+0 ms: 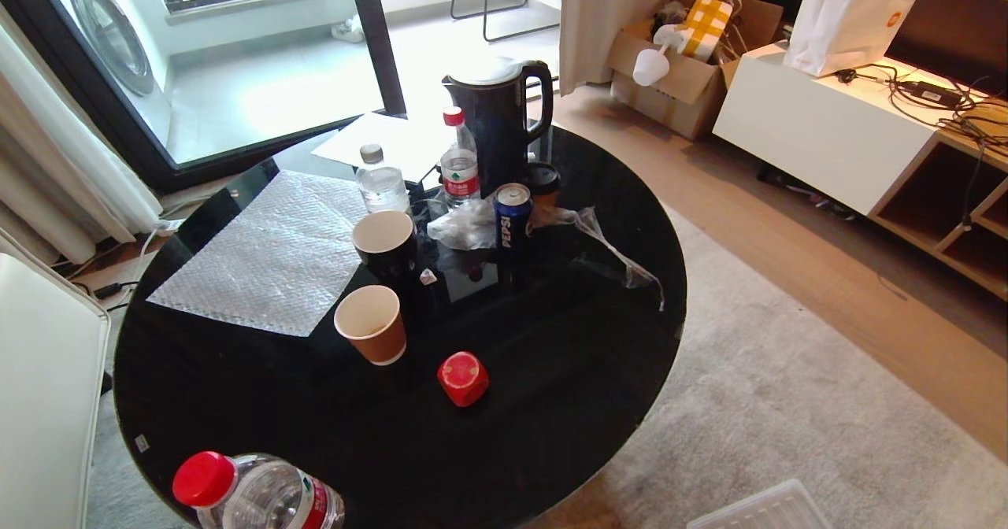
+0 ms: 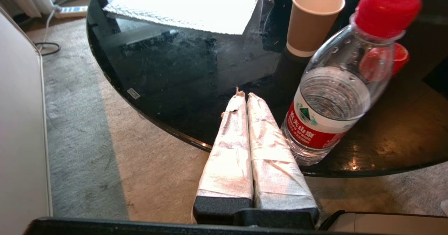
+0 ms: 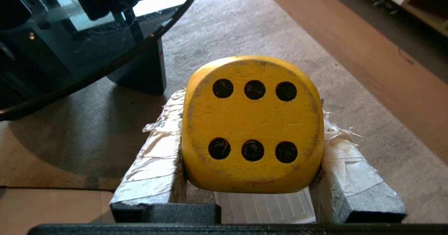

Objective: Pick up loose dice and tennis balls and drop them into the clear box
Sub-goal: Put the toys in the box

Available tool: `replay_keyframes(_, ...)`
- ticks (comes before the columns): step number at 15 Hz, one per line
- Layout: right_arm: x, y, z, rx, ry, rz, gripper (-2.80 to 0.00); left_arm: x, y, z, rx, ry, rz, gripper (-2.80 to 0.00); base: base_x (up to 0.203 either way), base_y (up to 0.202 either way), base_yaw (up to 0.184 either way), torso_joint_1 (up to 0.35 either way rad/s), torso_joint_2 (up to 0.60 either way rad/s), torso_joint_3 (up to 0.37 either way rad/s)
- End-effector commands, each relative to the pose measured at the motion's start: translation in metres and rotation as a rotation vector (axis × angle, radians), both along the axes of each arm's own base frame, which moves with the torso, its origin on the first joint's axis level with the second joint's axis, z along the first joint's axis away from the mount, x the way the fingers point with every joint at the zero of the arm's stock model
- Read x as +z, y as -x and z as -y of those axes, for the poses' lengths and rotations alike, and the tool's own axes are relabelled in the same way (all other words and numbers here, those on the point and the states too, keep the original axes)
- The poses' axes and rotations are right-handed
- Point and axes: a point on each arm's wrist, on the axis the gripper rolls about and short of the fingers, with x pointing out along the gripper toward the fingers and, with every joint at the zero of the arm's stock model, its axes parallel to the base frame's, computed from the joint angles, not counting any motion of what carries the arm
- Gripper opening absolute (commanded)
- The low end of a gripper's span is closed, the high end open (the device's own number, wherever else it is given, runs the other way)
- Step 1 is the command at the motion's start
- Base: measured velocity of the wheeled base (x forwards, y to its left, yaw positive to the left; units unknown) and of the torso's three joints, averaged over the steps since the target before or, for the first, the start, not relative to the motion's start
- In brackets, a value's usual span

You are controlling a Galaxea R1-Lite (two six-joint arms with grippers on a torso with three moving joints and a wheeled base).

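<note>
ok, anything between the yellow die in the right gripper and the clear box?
Nothing visible. The right gripper grips the yellow six-pip die over grey carpet; the ribbed translucent plastic box shows just beneath it, with only air between.

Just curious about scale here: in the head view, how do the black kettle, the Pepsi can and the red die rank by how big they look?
1. Black kettle, clearly largest.
2. Pepsi can.
3. Red die, though it is nearer the camera, so its gap to the can is unsure.
</note>
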Motion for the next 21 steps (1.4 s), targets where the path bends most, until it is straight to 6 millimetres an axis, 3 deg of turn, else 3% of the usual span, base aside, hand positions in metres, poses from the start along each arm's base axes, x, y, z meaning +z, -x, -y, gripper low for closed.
replay_keyframes(1, 0.0, 0.0, 0.0, 0.001, 0.001, -0.001, -2.8, 0.0, 0.0, 0.0, 0.0, 0.0, 0.0, -2.8, 0.0, 0.0, 0.0, 0.007, 0.01, 0.195)
replay_keyframes(13, 0.0, 0.0, 0.0, 0.001, 0.001, -0.001, -2.8, 0.0, 0.0, 0.0, 0.0, 0.002, 0.0, -2.8, 0.0, 0.0, 0.0, 0.003, 0.0, 0.201)
replay_keyframes(21, 0.0, 0.0, 0.0, 0.001, 0.001, -0.001, -2.8, 0.0, 0.0, 0.0, 0.0, -0.001, 0.0, -2.8, 0.0, 0.0, 0.0, 0.0, 0.0, 0.02)
